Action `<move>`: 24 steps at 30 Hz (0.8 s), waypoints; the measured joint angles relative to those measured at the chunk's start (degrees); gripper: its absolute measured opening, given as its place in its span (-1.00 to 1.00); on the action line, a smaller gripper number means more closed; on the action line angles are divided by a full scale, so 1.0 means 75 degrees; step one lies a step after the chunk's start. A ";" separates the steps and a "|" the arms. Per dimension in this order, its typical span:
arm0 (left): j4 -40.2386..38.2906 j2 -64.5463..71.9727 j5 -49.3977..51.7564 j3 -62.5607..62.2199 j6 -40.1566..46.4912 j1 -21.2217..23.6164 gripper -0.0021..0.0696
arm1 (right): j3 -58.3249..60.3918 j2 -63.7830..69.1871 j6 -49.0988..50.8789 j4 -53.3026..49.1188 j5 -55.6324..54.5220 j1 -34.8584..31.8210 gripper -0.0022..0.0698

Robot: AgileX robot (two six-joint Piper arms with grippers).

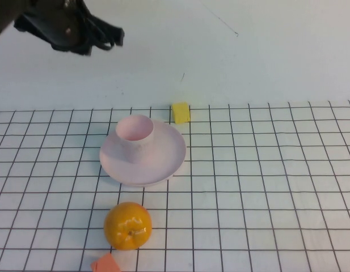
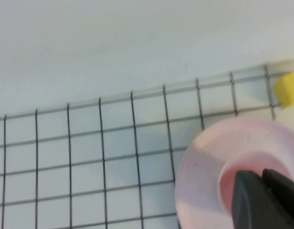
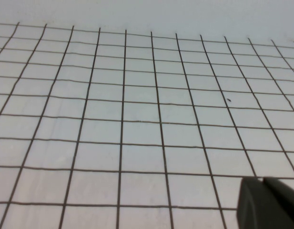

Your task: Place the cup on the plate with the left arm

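The small pale pink cup (image 1: 135, 133) stands upright on the wide pale pink plate (image 1: 166, 158), on its far-left part. My left gripper (image 1: 115, 37) hangs high over the bare table beyond the grid, to the far left of the cup. It is shut, empty and well clear of the cup. In the left wrist view its two dark fingertips (image 2: 249, 191) sit together in front of the cup (image 2: 228, 183) and the plate (image 2: 201, 167). My right gripper (image 3: 262, 180) is out of the high view. In the right wrist view it is shut and empty over the bare grid cloth.
An orange fruit (image 1: 127, 225) lies in front of the plate, with a small orange-red piece (image 1: 106, 264) at the near edge. A yellow block (image 1: 181, 112) sits just beyond the plate and also shows in the left wrist view (image 2: 287, 89). The grid cloth covers the near table.
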 joint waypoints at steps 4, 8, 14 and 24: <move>-0.0390 -0.1099 -0.0666 0.0000 -0.0165 0.0000 -0.93 | 0.0000 0.0000 0.0000 0.0000 0.0000 0.0000 -0.95; -0.0461 -0.2353 -0.1190 0.0299 -0.0029 0.0000 -0.93 | 0.0000 0.0000 0.0000 0.0000 0.0000 0.0000 -0.95; 0.0088 -0.4436 -0.2025 0.2440 0.0243 0.0000 -0.93 | 0.0000 0.0000 0.0000 0.0000 0.0000 0.0000 -0.95; -0.0318 -0.7226 -0.3223 0.5805 0.0569 0.0000 -0.94 | 0.0000 0.0000 0.0000 0.0000 0.0000 0.0000 -0.95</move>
